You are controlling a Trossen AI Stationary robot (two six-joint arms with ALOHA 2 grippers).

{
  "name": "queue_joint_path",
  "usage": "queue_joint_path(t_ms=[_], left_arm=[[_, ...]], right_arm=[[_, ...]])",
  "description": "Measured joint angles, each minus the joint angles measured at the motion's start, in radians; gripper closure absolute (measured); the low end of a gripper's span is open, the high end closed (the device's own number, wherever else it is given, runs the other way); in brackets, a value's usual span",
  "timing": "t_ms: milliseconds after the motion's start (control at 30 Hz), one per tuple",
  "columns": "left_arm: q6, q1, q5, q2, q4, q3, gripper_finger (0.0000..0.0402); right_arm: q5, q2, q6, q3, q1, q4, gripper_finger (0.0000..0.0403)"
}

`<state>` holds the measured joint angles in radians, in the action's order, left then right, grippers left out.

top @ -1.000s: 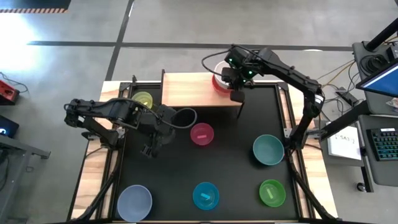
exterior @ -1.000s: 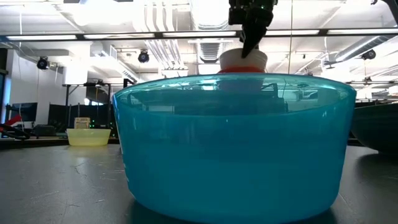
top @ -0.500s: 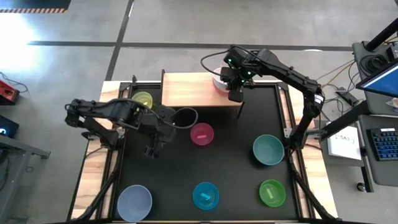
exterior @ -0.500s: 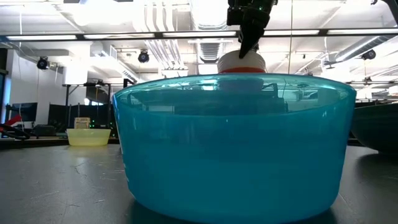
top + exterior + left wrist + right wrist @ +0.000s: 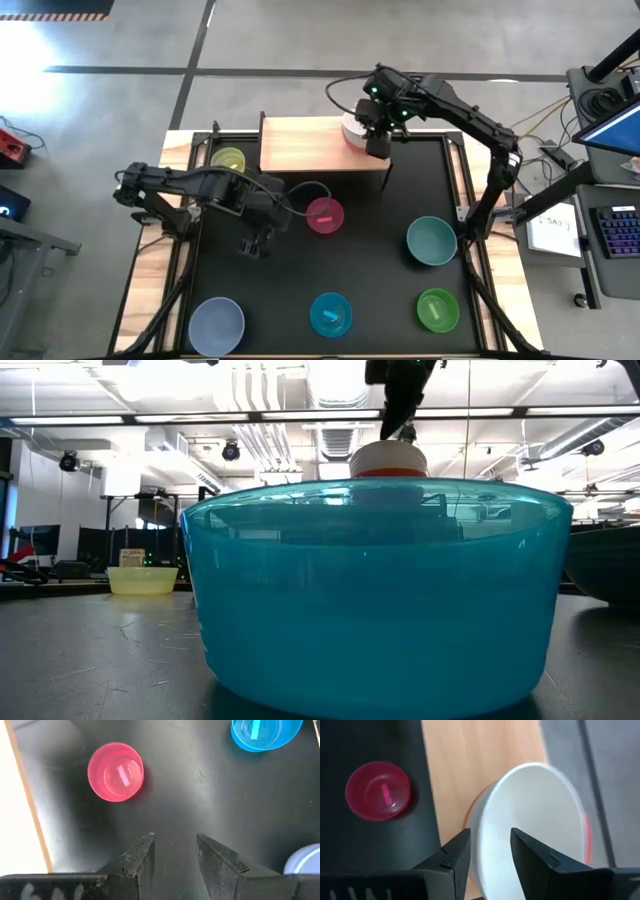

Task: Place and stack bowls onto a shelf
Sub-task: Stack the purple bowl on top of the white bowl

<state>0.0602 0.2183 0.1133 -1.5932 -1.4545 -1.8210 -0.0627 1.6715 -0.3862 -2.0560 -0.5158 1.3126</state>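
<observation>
On the right end of the pale wooden shelf [image 5: 315, 146], a white bowl [image 5: 535, 820] sits nested in a red bowl [image 5: 469, 818]. My right gripper [image 5: 487, 851] hangs open just above the white bowl's near rim, clear of it in the low view [image 5: 397, 432]. My left gripper [image 5: 175, 852] is open above bare tabletop, a little to the left of the upright magenta bowl [image 5: 116, 771], with nothing between its fingers.
A yellow-green bowl [image 5: 229, 160] stands left of the shelf. Teal [image 5: 431, 241] and green [image 5: 437, 310] bowls are at the right, a bright blue bowl [image 5: 331, 314] at the near middle and a lavender bowl [image 5: 217, 325] at the near left. The shelf's left and middle are bare.
My right gripper has let go of the white bowl and risen a little; the bowl has settled into the red one on the shelf. My left gripper has shifted slightly toward the table's right, nearer the magenta bowl, and has rolled about its own axis.
</observation>
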Motion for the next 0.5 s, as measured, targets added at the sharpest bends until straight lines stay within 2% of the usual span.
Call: queue_joint_path(t_ms=[100,267,500], left_arm=[[-0.061,0.001,-0.002,0.007,-0.032,0.0,0.0276],[-0.246,0.011,-0.033,0.017,-0.058,0.0,0.0276],[-0.532,0.095,-0.053,0.017,-0.062,0.023,0.0276]], right_arm=[[0.011,0.0,0.037,-0.038,0.005,0.036,0.0274],[0.011,0.0,0.106,-0.062,0.03,0.118,0.0281],[0.013,0.0,0.211,-0.064,0.081,0.189,0.0295]])
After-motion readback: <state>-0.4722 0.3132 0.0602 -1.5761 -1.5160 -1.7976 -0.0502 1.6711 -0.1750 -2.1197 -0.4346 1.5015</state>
